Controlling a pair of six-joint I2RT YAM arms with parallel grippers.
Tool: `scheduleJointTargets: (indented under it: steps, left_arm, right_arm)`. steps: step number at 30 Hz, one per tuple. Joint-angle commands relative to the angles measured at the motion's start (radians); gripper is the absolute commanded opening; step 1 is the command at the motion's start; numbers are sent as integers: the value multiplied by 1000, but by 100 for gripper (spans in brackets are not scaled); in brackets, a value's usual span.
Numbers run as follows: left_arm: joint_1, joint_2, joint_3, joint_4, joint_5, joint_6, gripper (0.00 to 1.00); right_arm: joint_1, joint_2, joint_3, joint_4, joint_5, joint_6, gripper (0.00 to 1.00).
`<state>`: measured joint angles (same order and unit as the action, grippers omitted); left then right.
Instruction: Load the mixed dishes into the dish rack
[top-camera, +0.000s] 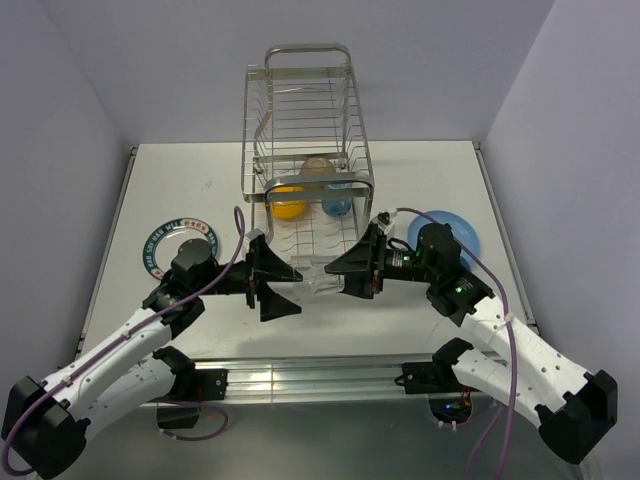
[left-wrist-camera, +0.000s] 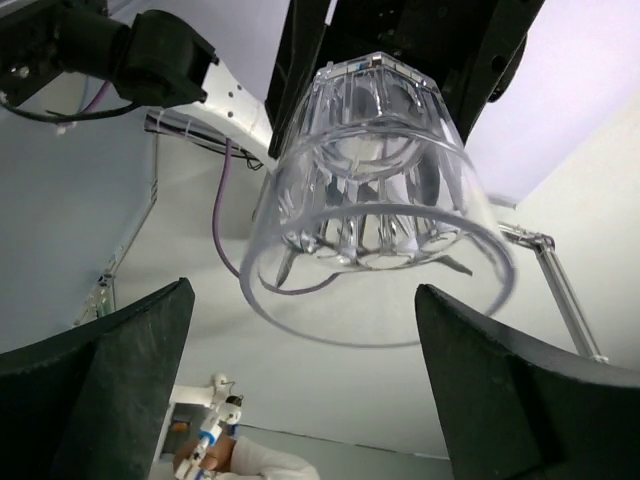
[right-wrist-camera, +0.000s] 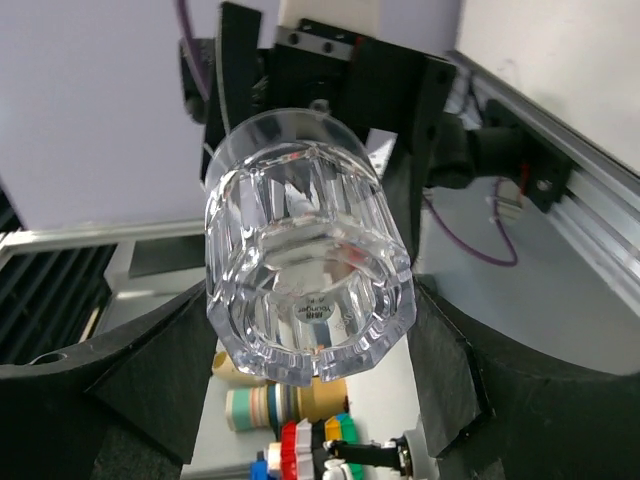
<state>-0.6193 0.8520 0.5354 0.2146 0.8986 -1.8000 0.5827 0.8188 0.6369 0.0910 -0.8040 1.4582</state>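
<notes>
The clear glass (top-camera: 322, 281) hangs on its side in the air in front of the dish rack (top-camera: 310, 130). My right gripper (top-camera: 338, 280) is shut on its faceted base (right-wrist-camera: 305, 270). My left gripper (top-camera: 297, 290) is open, one finger on each side of the glass's rim (left-wrist-camera: 370, 200) without touching it. A yellow-orange bowl (top-camera: 288, 205), a blue cup (top-camera: 337, 203) and a pale dish (top-camera: 318, 165) sit in the rack's lower tier. The white plate with the green rim (top-camera: 158, 245) lies at the left, partly under my left arm. The blue plate (top-camera: 452, 225) lies at the right, behind my right arm. The black bowl is out of view.
A metal rail (top-camera: 300, 375) runs along the table's near edge between the arm bases. White walls close in the table at the back and both sides. Rolls of tape (right-wrist-camera: 300, 400) show below the glass in the right wrist view.
</notes>
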Motion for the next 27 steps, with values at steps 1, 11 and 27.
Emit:
scheduleJointTargets:
  steps: [1, 11, 27]
  left_arm:
    - [12, -50, -40, -18, 20, -18, 99]
    - [105, -79, 43, -532, 22, 204, 99]
    - [196, -10, 104, -669, 75, 364, 96]
  right_arm:
    - [-12, -50, 70, -179, 46, -100, 0]
    - [-404, -84, 315, -1005, 86, -695, 0]
    - [-463, 248, 754, -1292, 646, -889, 0]
